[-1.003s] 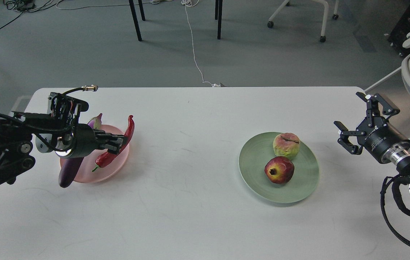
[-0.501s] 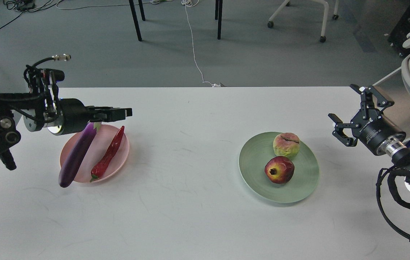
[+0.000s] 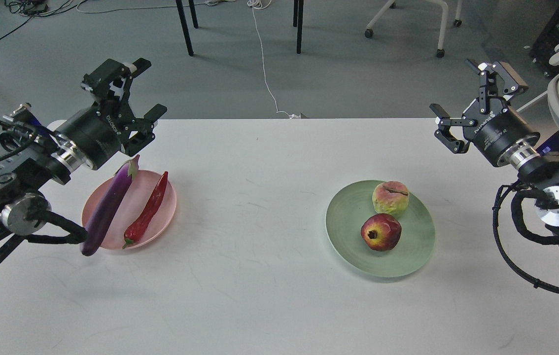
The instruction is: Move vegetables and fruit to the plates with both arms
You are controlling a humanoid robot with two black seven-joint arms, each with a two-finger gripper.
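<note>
Both arms are up off the white table (image 3: 269, 207) and both claws are empty. The left gripper (image 3: 136, 88) hangs above the far-left corner, fingers spread wide, gripping nothing. Just below it, towards the left edge, sits the pink plate (image 3: 163, 209) with the vegetables on board: the purple eggplant (image 3: 108, 207) lies slantwise across it, cap pointing to the far edge, its blunt end poking out over the plate's near rim. The red chili pepper (image 3: 147, 213) lies just beside it on the right, running the same way, stem at the near rim.

Over on the right, the right gripper (image 3: 469, 98) hovers above the far-right corner, fingers likewise spread wide with nothing between them. The green plate (image 3: 348, 241) rests right of the table's middle, holding the fruit: the pomegranate (image 3: 381, 232) on the near side, the yellow-green lumpy fruit (image 3: 390, 198) just behind it.
</note>
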